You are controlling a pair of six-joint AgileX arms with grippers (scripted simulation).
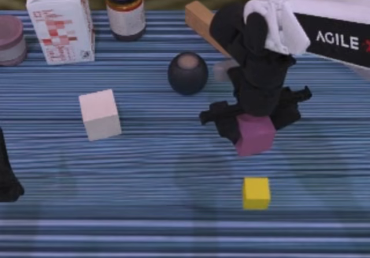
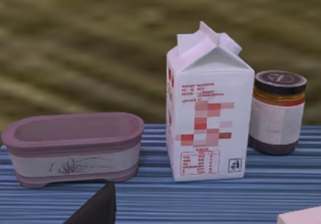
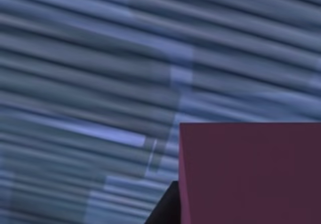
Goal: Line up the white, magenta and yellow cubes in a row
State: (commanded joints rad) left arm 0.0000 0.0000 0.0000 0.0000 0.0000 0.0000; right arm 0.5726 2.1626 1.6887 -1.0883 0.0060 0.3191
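Note:
The magenta cube (image 1: 255, 135) sits right of the table's centre, and my right gripper (image 1: 254, 126) comes down on it from above, shut on it. In the right wrist view the magenta cube (image 3: 251, 174) fills the corner beside one dark finger (image 3: 168, 210). The small yellow cube (image 1: 256, 192) rests on the table just in front of the magenta one, apart from it. The larger white cube (image 1: 100, 114) stands alone at the left; its corner (image 2: 303, 217) shows in the left wrist view. My left gripper (image 1: 7, 180) is parked at the left edge, open.
Along the back stand a pink planter (image 1: 11, 40), a milk carton (image 1: 59, 21) and a jar (image 1: 124, 9). A dark round pot (image 1: 188, 73) sits mid-table. A tan block (image 1: 201, 18) lies partly under my right arm.

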